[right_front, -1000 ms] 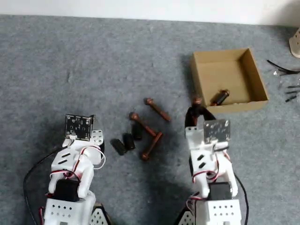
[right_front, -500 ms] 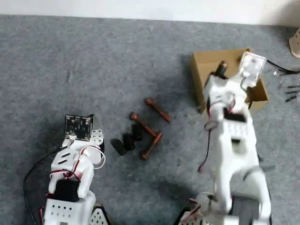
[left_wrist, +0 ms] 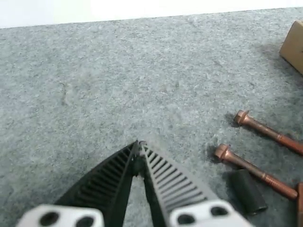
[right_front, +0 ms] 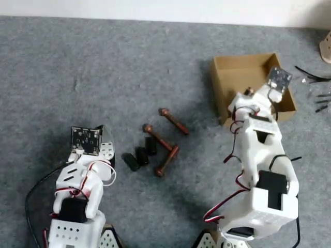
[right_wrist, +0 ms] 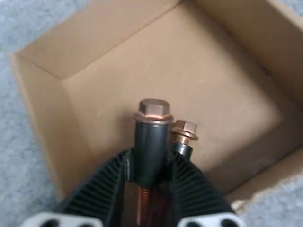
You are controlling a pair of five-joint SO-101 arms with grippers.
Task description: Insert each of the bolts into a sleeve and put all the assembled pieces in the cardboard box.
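Observation:
My right gripper (right_wrist: 150,161) is starting to open on an assembled piece (right_wrist: 149,142), a copper bolt in a black sleeve, held over the inside of the cardboard box (right_wrist: 42,137). Another assembled piece (right_wrist: 182,137) lies on the box floor just beyond it. From above, the right gripper (right_front: 247,96) hangs over the near part of the box (right_front: 221,77). Three loose copper bolts (right_front: 173,120) (right_front: 156,137) (right_front: 166,160) and three black sleeves (right_front: 130,161) (right_front: 141,155) (right_front: 151,145) lie mid-table. My left gripper (left_wrist: 140,150) is shut and empty, left of the bolts (left_wrist: 255,171).
The table is covered in grey carpet (right_front: 103,67). Black cables and small screws (right_front: 316,95) lie right of the box, with a pale object (right_front: 326,47) at the far right edge. The left arm (right_front: 83,181) sits folded near the front left.
The right arm swung from the table beside the box's near left corner out over the box, carrying the assembled piece, then drew back slightly. The left arm stayed still.

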